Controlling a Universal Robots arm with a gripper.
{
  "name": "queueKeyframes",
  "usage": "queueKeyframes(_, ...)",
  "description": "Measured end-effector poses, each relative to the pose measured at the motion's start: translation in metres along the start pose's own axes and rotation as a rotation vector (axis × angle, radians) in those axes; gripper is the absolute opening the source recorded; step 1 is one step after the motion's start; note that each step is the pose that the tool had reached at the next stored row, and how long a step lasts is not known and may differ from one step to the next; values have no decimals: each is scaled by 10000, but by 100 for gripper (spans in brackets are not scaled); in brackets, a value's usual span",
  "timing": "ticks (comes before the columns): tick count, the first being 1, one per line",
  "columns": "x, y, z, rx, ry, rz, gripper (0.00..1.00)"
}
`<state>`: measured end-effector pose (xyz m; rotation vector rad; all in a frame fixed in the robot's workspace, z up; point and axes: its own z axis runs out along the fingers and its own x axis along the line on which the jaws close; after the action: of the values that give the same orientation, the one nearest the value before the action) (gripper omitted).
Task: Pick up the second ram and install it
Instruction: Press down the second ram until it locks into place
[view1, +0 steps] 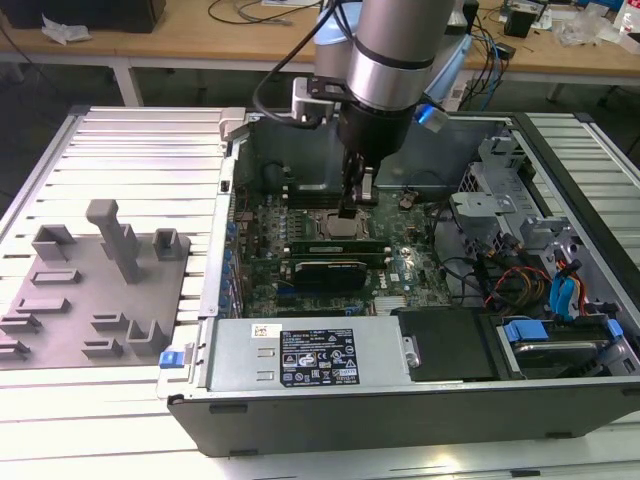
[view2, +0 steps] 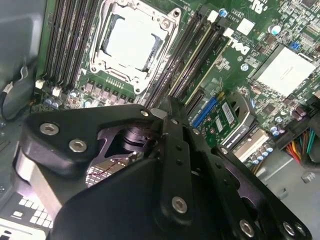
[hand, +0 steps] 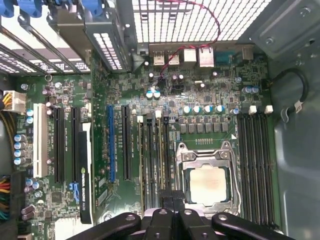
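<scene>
At centre of the exterior view, on a ribbed metal bench (view1: 120, 140) before wooden desks (view1: 200, 35): open computer case (view1: 420, 410), gripper (view1: 350, 205) lowered over the motherboard (view1: 400, 275), fingers drawn together with nothing held, the second ram (view1: 330, 246) seated just below in its slot beside the processor (view1: 338, 226); grey fixture (view1: 95, 290) at left.

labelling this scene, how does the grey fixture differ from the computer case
The grey fixture is a low, pale plastic block with upright posts; the computer case is dark, far larger and open on top. The fixture's posts stand bare, while the case holds a motherboard, cables and drives. The arm's gripper reaches into the case, away from the fixture. Both lie on the slatted table.
</scene>
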<state>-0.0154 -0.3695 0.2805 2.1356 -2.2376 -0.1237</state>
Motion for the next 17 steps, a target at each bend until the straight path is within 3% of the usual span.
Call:
queueKeyframes(4, -3, -66, 12, -3, 0, -1, 11)
queueKeyframes(6, -7, -134, 19, -8, 1, 1, 11)
queueKeyframes(8, -13, -245, 31, -16, 2, 1, 11)
queueKeyframes(14, -18, -367, 53, -23, 1, 1, 11)
queueKeyframes(17, -22, -452, 101, -34, -1, 0, 11)
